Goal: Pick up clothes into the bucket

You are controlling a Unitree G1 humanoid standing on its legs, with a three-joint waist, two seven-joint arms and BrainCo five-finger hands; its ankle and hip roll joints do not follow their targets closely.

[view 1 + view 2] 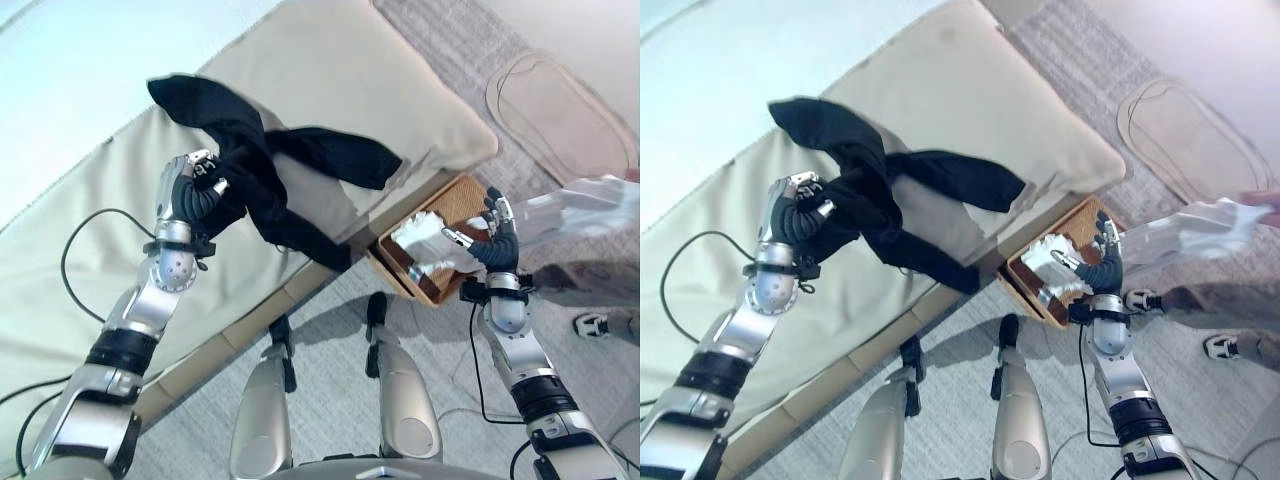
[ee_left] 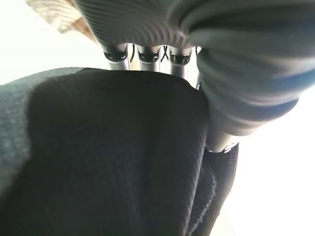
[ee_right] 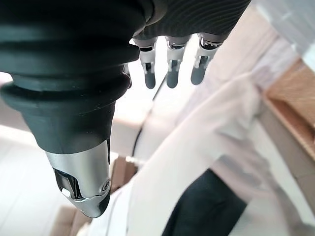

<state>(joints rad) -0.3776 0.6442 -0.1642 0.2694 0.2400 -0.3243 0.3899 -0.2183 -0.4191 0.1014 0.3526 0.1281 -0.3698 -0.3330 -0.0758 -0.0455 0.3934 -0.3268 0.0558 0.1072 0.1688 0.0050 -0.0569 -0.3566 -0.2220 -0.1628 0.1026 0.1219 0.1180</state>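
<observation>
Left hand (image 1: 195, 190) was curled round a black garment (image 1: 262, 165), lifted partly off the bed (image 1: 90, 210). Right hand (image 1: 497, 238) hovered, fingers relaxed, over the wicker basket (image 1: 462, 195) holding white cloth (image 1: 425, 240). Carry step; next, swing it across to the right hand.

Legible text, labels, numbers, signs: none. The black garment (image 1: 262, 170), the white cloth (image 1: 425, 240), the wooden basket (image 1: 470, 195) and the beige cushion (image 1: 340, 70) all present plain, unmarked surfaces.
</observation>
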